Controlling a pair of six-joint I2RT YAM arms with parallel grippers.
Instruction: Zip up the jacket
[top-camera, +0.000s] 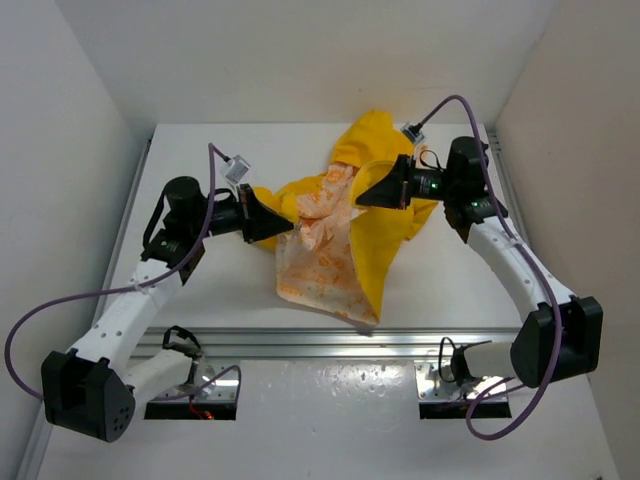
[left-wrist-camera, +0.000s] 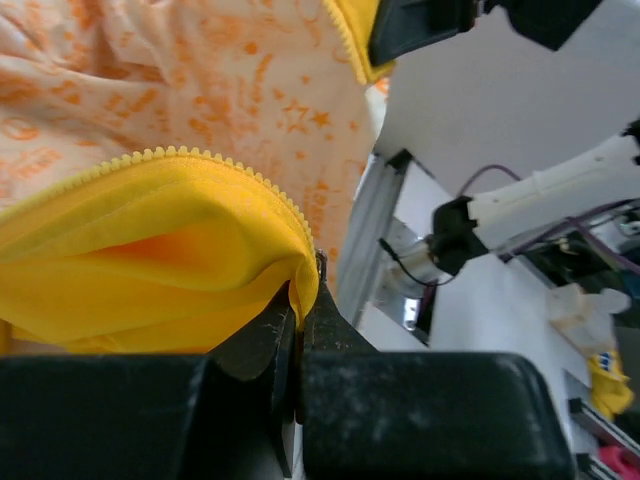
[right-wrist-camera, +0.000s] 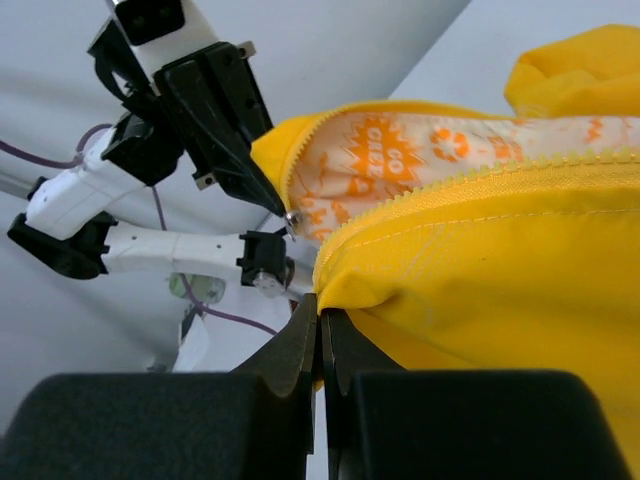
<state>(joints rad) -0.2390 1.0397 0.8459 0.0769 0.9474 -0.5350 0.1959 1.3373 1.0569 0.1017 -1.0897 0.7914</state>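
Overhead view: bright, even, diffuse light, sharp throughout. Tabletop (top-camera: 220, 290) carries only faint, soft-edged shadows. Metal plate (top-camera: 330, 420) at 6 o'clock shows speckled glare. Wrist views: left pincer (left-wrist-camera: 300, 305) and right pincer (right-wrist-camera: 320, 315) at 6 o'clock are dark and soft-focused. Jacket (left-wrist-camera: 150, 250) fabric is crisp and saturated. Backgrounds are slightly blurred.

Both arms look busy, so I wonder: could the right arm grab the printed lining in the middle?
Probably not yet. Nothing blocks the lining, which sits close by, but the right arm's jaws are shut on the jacket's yellow edge and must let go first.
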